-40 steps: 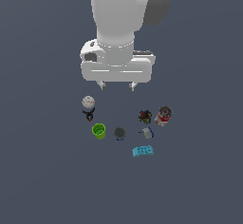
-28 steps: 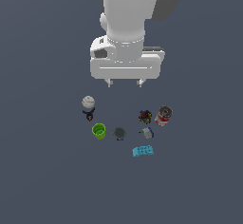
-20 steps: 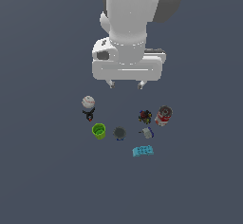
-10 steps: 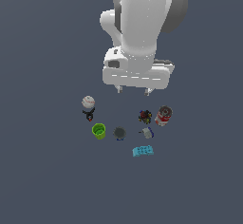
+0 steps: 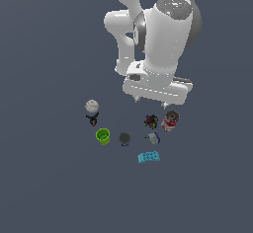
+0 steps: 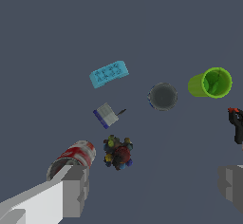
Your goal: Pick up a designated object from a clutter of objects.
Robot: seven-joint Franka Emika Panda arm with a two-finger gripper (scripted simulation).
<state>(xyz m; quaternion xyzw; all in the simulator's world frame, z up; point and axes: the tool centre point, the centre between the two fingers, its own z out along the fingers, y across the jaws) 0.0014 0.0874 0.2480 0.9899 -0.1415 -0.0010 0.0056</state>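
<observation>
Hovering claw (image 5: 151,102), fingers spread apart, nothing gripped; red-white can (image 5: 170,120) on tabletop (image 5: 49,177) just below one fingertip (image 6: 71,190); multicoloured toy (image 6: 118,153) between fingers; green cup (image 6: 211,82) further off

on the dark grey floor (image 5: 44,187) stand a red-white can (image 5: 170,121), green cup (image 5: 103,136), blue brick (image 5: 148,156) and white ball (image 5: 92,106).

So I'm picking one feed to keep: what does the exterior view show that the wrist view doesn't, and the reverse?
Only the exterior view shows the white ball and the arm's body. Only the wrist view shows one finger partly covering the red-white can. Both show the can, green cup, blue brick, grey round piece and multicoloured toy.
</observation>
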